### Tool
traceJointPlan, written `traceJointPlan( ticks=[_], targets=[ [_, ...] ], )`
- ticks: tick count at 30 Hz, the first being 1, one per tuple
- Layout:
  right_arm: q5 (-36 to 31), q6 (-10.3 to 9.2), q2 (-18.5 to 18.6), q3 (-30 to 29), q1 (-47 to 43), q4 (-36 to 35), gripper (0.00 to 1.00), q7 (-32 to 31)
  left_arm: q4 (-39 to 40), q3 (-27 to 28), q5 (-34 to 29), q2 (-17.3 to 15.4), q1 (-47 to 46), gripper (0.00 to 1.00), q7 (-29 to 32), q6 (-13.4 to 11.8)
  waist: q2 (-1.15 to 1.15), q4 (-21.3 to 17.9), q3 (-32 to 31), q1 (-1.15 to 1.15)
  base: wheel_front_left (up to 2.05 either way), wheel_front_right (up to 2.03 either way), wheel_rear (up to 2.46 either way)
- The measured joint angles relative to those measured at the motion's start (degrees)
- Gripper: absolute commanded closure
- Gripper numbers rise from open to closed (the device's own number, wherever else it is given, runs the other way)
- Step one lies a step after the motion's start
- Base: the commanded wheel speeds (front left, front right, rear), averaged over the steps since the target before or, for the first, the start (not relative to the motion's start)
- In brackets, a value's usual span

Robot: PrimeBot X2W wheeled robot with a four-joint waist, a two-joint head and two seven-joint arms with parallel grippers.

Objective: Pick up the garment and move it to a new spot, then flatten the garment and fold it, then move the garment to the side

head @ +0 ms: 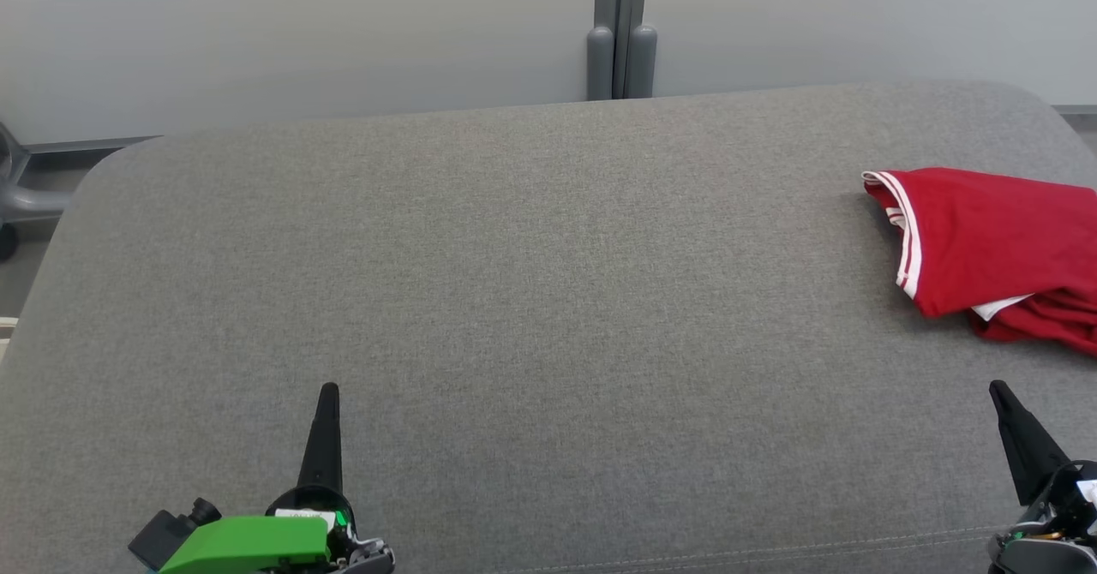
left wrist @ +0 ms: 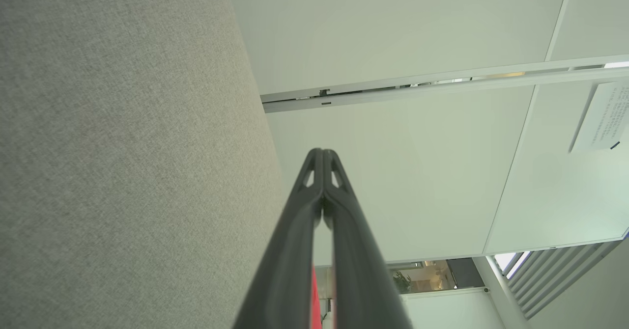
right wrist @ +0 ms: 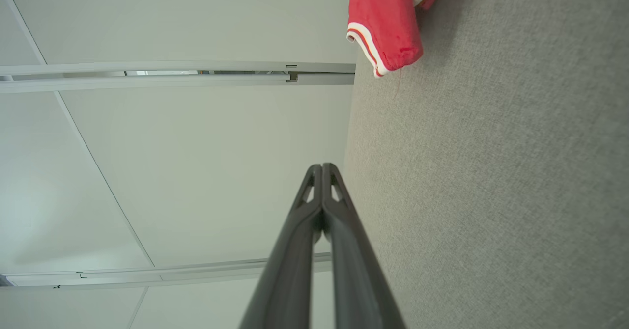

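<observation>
Red garment (head: 994, 244) out by the right edge of the grey cushion (head: 480, 283), about midway between the far and near edges, running off the side of the head view. Bunched and partly doubled over, nowhere near flat.

Down at the near edge, right gripper (head: 998, 390): clenched, tips pressed together, nothing between them. Same for the left gripper (head: 329, 391), toward the left of the near edge: pinched tight and empty, well apart from the cloth, with the whole middle of the cushion in between. So, the right arm's job, by the look of it.

From the right gripper, straight ahead toward the far edge to reach the cloth. Near, but not touching, with a strip of bare grey fabric between.

Long axis of the bundle judged roughly crosswise, left to right along the cushion, dropping a little toward the near edge at its right end. Full length impossible to tell with that end cut off.

Pointing inward, toward the cushion's centre: the striped cuff (head: 904, 236), white bands on red, the cleanest edge on offer. Peeking out on the near side, a white scrap (head: 998, 307), perhaps lining or a label.

Calls for opening up first, then reaching forward across the short axis, most likely.
</observation>
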State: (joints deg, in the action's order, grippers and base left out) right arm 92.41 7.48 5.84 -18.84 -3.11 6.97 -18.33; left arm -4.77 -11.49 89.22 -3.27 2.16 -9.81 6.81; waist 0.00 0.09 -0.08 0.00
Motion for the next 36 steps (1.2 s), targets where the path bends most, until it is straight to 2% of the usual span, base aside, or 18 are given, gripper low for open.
traceJointPlan(
  ticks=[10, 36],
  targets=[
    [3.53, 0.0, -0.2, -1.29, 0.65, 0.53, 1.0, -1.45, 0.36, 0.16, 3.27, 0.44, 0.18, 1.0, 0.16, 0.58, 0.0, -0.1, 0.21, 0.0, 0.0, 0.0, 0.0],
    [3.11, 0.0, -1.05, -2.4, 1.04, 0.67, 1.0, -2.36, 0.38, 0.19, 3.33, 0.48, 0.2, 1.0, 0.16, 0.59, 0.0, -0.09, 0.21, 0.0, 0.0, 0.0, 0.0]
  ],
)
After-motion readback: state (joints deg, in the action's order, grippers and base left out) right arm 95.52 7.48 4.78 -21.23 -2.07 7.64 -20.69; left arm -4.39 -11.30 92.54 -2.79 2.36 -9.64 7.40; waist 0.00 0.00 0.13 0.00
